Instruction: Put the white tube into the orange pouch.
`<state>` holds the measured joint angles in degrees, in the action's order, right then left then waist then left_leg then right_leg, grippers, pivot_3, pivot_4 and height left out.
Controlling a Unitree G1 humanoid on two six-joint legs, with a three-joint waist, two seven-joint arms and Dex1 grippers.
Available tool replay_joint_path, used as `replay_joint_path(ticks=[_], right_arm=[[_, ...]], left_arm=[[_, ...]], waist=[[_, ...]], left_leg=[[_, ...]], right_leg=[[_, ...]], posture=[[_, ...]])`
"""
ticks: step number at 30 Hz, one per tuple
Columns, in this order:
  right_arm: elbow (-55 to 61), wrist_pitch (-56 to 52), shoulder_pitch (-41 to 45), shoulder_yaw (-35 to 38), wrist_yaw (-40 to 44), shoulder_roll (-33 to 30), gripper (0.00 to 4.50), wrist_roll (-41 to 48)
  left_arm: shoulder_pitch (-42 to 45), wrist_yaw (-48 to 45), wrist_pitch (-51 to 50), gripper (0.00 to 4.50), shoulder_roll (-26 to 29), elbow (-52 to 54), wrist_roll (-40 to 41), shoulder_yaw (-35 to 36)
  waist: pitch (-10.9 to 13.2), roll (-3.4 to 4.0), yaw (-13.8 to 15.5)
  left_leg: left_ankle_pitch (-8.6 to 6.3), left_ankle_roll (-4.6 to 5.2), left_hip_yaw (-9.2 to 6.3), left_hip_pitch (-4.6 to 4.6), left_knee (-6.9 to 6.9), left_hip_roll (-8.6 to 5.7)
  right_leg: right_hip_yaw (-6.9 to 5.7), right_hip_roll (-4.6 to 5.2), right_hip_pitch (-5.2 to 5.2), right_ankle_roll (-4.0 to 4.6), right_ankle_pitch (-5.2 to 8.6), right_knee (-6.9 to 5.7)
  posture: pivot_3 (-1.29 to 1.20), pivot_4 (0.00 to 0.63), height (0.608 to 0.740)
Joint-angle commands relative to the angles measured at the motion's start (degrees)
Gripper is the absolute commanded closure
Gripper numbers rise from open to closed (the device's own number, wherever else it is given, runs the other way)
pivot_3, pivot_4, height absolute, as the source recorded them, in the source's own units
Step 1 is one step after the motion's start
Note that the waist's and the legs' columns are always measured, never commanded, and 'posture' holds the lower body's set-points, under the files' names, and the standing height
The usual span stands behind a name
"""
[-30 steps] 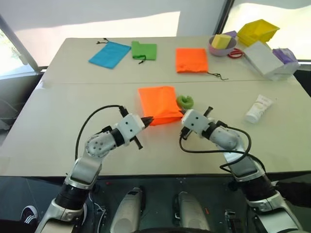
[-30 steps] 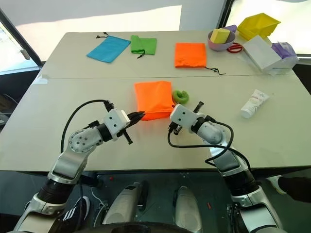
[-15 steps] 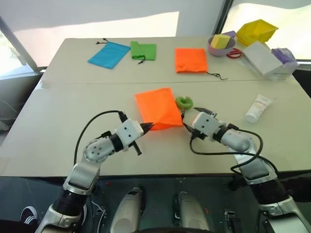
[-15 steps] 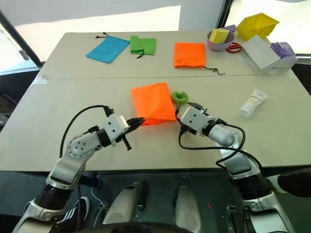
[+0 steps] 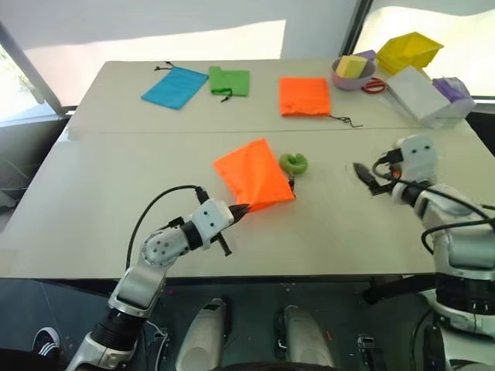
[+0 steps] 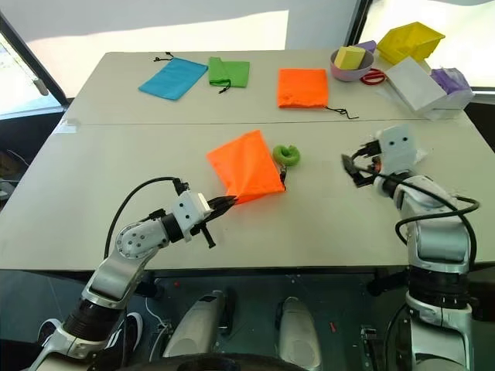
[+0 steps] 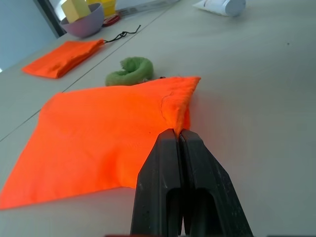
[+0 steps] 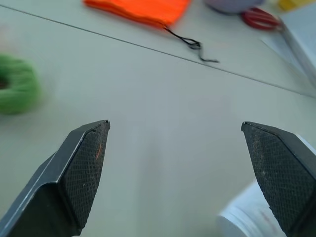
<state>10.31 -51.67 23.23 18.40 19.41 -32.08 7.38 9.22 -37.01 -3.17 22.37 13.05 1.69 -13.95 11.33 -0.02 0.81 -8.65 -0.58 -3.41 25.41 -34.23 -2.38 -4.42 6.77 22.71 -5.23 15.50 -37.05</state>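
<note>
Your left gripper [image 7: 177,136] is clenched on a corner of the bright orange fabric drawstring pouch [image 5: 254,174], which lies on the beige table [image 5: 116,178]. Its lime-green ring [image 5: 293,162] sits just beside the pouch. Your right gripper [image 8: 180,163] hangs released, fingers spread wide, with the small white plastic squeeze tube [image 7: 220,6] well beyond the pouch.

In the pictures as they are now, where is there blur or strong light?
Right wrist view: the green ring is smeared and the white tube soft. Left wrist view: the shut left gripper is sharp, the purple bowl soft. Left eye view: bright daylight washes the yellow bin.
</note>
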Motion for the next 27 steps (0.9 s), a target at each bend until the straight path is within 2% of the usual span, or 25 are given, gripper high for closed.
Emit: replay_joint_path(ticks=[1, 4, 8, 10, 13, 21, 26, 27], right_arm=[[-0.7, -10.04, 4.87, 2.25, -6.33, 0.15, 0.05, -1.43], [-2.57, -17.86, 8.36, 4.07, -9.57, 1.04, 0.05, -1.22], [-9.15, -15.27, 10.23, 4.14, -12.83, -0.75, 0.05, -3.37], [-12.12, -16.35, 11.69, 6.13, -13.53, 0.61, 0.05, -2.16], [-16.2, -12.25, 11.85, 4.21, -14.34, -0.06, 0.05, -3.31], [-24.84, -11.64, 15.8, 10.22, -17.39, 3.98, 0.05, 0.55], [-27.26, -8.86, 15.68, 9.42, -17.51, 3.74, 0.05, 0.58], [-27.22, -8.74, 15.39, 9.54, -17.52, 4.02, 0.27, 0.88]], left_arm=[[0.81, 0.55, 1.53, 4.5, -0.63, -0.31, -0.69, -0.45], [1.26, 0.64, 1.62, 4.5, -0.99, -0.53, -0.83, -0.54], [0.64, 0.83, 2.22, 4.5, -1.01, -0.69, -0.92, -0.43], [0.33, 1.03, 2.3, 4.5, -1.0, -0.64, -1.11, -0.33], [-0.12, 1.17, 2.68, 4.5, -0.65, -0.57, -1.49, -0.29], [-0.98, 1.57, 2.84, 4.5, -0.17, -0.12, -1.66, -0.15], [-1.0, 1.66, 2.99, 4.5, -0.06, -0.05, -1.82, -0.14], [-0.96, 1.65, 2.98, 4.5, -0.08, -0.02, -1.84, -0.14]], waist=[[-0.02, 0.04, -0.16], [-0.02, 0.04, -0.12], [-0.02, 0.04, 0.03], [-0.02, 0.04, -0.07], [-0.02, 0.04, -0.11], [-0.03, 0.05, -0.24], [-0.03, 0.05, -0.23], [-0.03, 0.05, -0.25]], left_leg=[[0.01, 0.02, 0.05, 0.03, 0.0, 0.0], [0.02, 0.04, 0.12, 0.06, 0.01, 0.0], [0.02, 0.04, 0.14, 0.05, 0.01, 0.0], [0.03, 0.04, 0.18, 0.06, 0.0, -0.01], [0.03, 0.05, 0.21, 0.04, 0.0, 0.0], [0.04, 0.07, 0.22, 0.02, 0.0, 0.07], [0.04, 0.07, 0.22, 0.01, -0.01, 0.08], [0.04, 0.07, 0.22, 0.01, -0.01, 0.08]], right_leg=[[0.01, -0.01, 0.05, 0.0, 0.0, 0.0], [0.02, -0.04, 0.08, -0.05, -0.01, -0.01], [0.01, -0.06, 0.06, -0.19, -0.08, 0.0], [0.01, -0.05, 0.04, -0.05, -0.01, 0.02], [0.02, -0.05, 0.04, -0.06, -0.02, 0.01], [0.02, -0.15, 0.05, -0.21, -0.11, -0.04], [0.02, -0.17, 0.04, -0.19, -0.11, -0.03], [0.02, -0.17, 0.03, -0.19, -0.11, -0.03]], posture=[[0.0, 0.15, 0.74], [0.0, 0.15, 0.74], [0.0, 0.15, 0.74], [0.0, 0.15, 0.74], [0.0, 0.15, 0.74], [0.0, 0.15, 0.74], [0.0, 0.15, 0.74], [0.0, 0.15, 0.74]])
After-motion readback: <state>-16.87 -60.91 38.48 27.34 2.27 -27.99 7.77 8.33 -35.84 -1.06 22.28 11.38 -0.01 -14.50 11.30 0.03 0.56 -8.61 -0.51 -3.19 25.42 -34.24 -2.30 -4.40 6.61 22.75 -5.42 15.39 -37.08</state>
